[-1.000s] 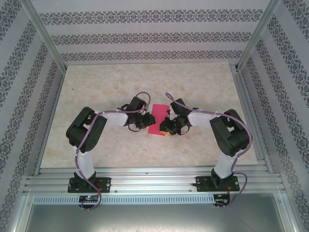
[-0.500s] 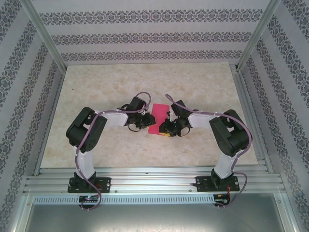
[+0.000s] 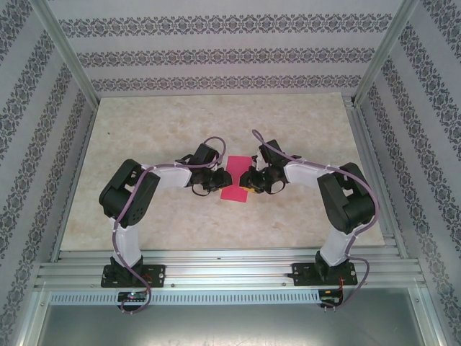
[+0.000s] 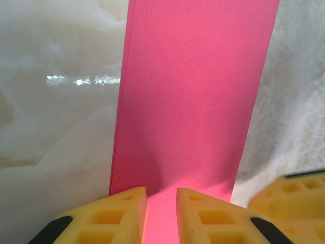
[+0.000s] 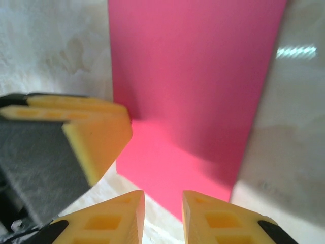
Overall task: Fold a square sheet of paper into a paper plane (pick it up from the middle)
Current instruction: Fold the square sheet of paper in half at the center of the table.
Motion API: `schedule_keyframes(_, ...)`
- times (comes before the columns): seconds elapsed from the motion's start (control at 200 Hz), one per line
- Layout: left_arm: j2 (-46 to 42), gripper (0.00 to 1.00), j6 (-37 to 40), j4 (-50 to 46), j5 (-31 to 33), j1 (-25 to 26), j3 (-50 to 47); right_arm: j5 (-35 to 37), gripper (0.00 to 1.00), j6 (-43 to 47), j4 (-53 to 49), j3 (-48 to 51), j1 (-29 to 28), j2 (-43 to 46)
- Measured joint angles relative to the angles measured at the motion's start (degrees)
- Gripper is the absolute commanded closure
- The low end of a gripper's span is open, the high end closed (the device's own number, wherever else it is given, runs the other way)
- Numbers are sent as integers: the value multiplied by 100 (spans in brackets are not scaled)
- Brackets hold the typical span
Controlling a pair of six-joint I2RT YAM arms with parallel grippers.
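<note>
Square sheet of paper [image 3: 234, 187] [image 4: 193, 101] [image 5: 193, 76] — folded to narrow double-layer strip, flat on table [image 3: 180, 122] centre, between both arms.

Left gripper [image 3: 217, 181] [image 4: 161, 195]: fingers narrowly parted, tips over strip's edge, nothing pinched.

Right gripper [image 3: 248, 180] [image 5: 163, 198]: fingers narrowly apart too — at strip's other side, holding nothing.

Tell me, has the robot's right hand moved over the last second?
Yes. Seen from above, the right hand has shifted away from the near aluminium rail, from the near right corner of the thin magenta-pink paper sheet toward its right edge's middle.
</note>
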State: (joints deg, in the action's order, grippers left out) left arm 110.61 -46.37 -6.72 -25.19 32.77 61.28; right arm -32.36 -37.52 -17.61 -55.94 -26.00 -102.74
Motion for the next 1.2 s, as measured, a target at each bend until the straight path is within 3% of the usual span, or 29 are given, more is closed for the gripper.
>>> schedule_keyframes(0.1, 11, 75, 28, -26, 0, 0, 17, -66, 75, 13, 72, 0, 31, -367)
schedule_keyframes(0.345, 11, 75, 92, -26, 0, 0, 17, -90, 75, 20, 9, -44, 140, -291)
schedule_keyframes(0.659, 20, 75, 133, -42, 7, 2, 31, -94, 75, 151, -129, -929, 404, -339)
schedule_keyframes(0.864, 24, 75, 146, -76, 17, 4, 57, -343, 75, 153, 195, -737, 437, -999)
schedule_keyframes(1.199, 26, 75, 184, -87, 17, 4, 61, -330, 73, 151, -20, -920, 549, -929)
